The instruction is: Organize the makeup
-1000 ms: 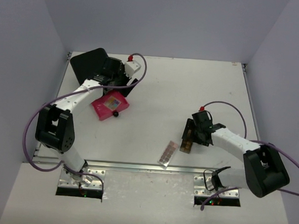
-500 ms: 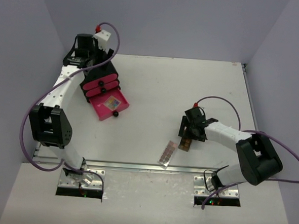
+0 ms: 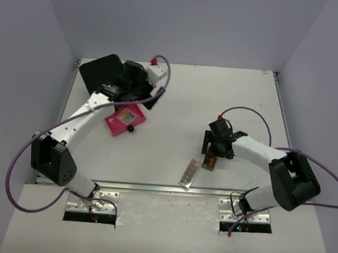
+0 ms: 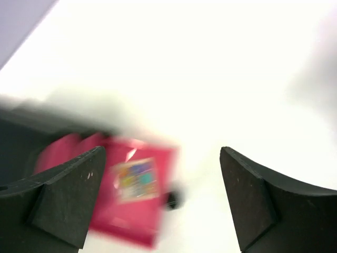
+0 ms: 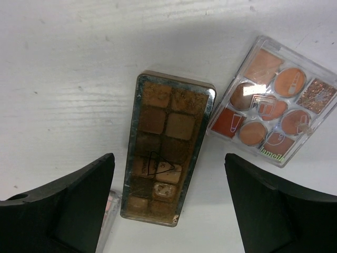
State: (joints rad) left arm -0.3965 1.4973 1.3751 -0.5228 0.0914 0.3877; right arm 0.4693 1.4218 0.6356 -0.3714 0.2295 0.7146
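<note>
A long brownish palette [image 5: 167,176] lies flat on the table directly under my open right gripper [image 5: 168,158], between its fingers and untouched. An orange-toned square palette [image 5: 274,100] lies just beyond it to the right. From above, my right gripper [image 3: 213,148] hovers over the brown palette [image 3: 210,162], and a second long palette [image 3: 189,173] lies to its left. My left gripper [image 3: 140,95] is open and empty above the pulled-out pink drawer [image 3: 116,126], which holds a square multicolour palette [image 3: 124,118]. The left wrist view is blurred: drawer [image 4: 113,221], palette [image 4: 137,179], open left gripper [image 4: 162,153].
The large black box [image 3: 102,71] stands at the back left, partly under the left arm. The drawer's black knob [image 3: 131,128] points toward the middle of the table. A clear pinkish item [image 5: 108,211] peeks out by the right gripper's left finger. Cables loop from both arms.
The left arm swung out to the back left of the box and came back over its front by the pink drawer. The right gripper shifted slightly left over the brown palette.
</note>
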